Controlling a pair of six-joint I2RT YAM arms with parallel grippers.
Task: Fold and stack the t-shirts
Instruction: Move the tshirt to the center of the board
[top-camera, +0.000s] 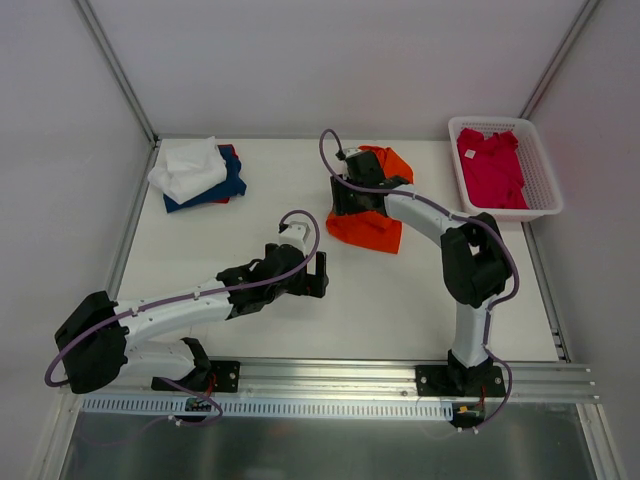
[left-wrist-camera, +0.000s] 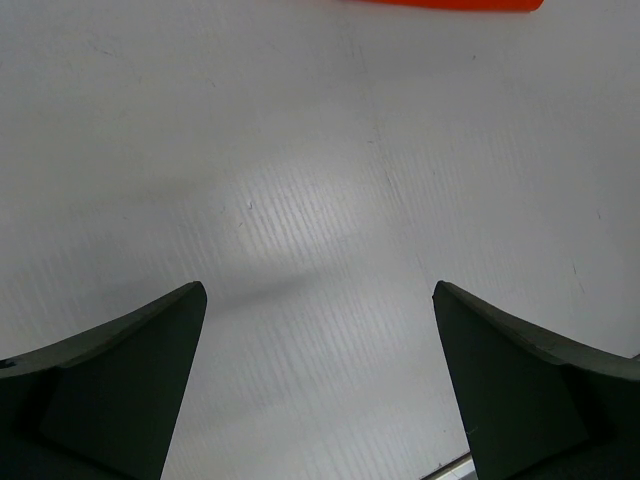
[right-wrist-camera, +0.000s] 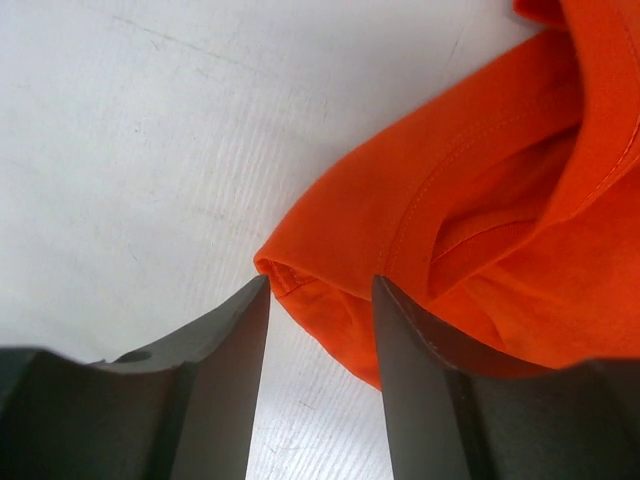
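Observation:
A bright orange t-shirt (top-camera: 372, 222) lies crumpled at the table's middle back. My right gripper (top-camera: 345, 200) sits over its left edge. In the right wrist view a hemmed corner of the orange t-shirt (right-wrist-camera: 470, 200) lies between the parted jaws of my right gripper (right-wrist-camera: 320, 285), with bare table showing in the gap. A folded white t-shirt (top-camera: 190, 166) rests on a navy one (top-camera: 232, 186) at the back left. A crimson-pink t-shirt (top-camera: 492, 168) fills the basket. My left gripper (top-camera: 318, 272) hovers wide open over bare table, left gripper (left-wrist-camera: 320, 290) holding nothing.
The white mesh basket (top-camera: 543, 170) stands at the back right. A sliver of red cloth (top-camera: 222, 201) peeks from under the navy shirt. A metal rail (top-camera: 330, 372) runs along the near edge by the arm bases. A strip of orange cloth (left-wrist-camera: 450, 3) shows at the left wrist view's top edge.

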